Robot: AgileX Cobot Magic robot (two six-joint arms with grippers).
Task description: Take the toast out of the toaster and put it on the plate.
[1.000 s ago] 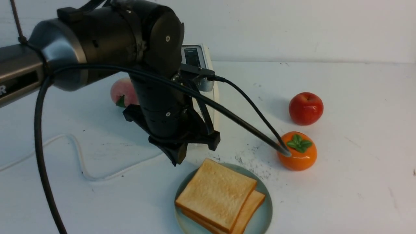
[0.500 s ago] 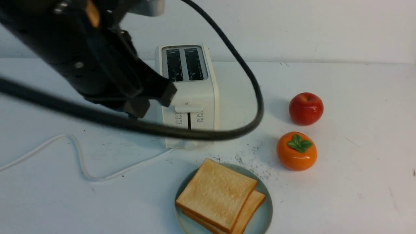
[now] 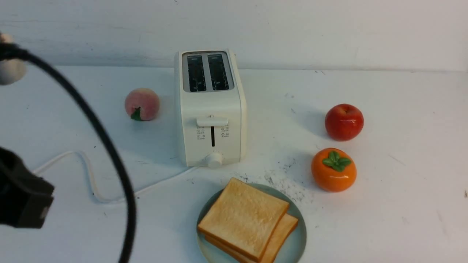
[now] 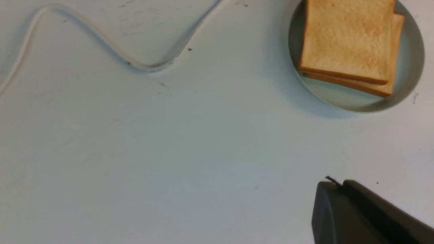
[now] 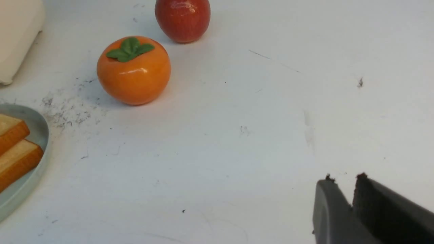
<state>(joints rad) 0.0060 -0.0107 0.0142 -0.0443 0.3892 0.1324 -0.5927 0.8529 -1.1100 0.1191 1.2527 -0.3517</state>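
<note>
Can see two slices of toast (image 3: 243, 217) on the plate (image 3: 298, 241), one on top of the other, with the bottom one poking out. Can see the white toaster (image 3: 210, 109) near the far edge of the table (image 3: 384, 219), and the plate well in from that edge. Left of the toaster, a pink peach (image 3: 144, 104). To its right, a red apple (image 3: 344, 122) and an orange persimmon (image 3: 333, 170). Left gripper (image 4: 338, 184) shut, holding nothing. Right gripper (image 5: 345, 179) open a little bit, holding nothing.
</note>
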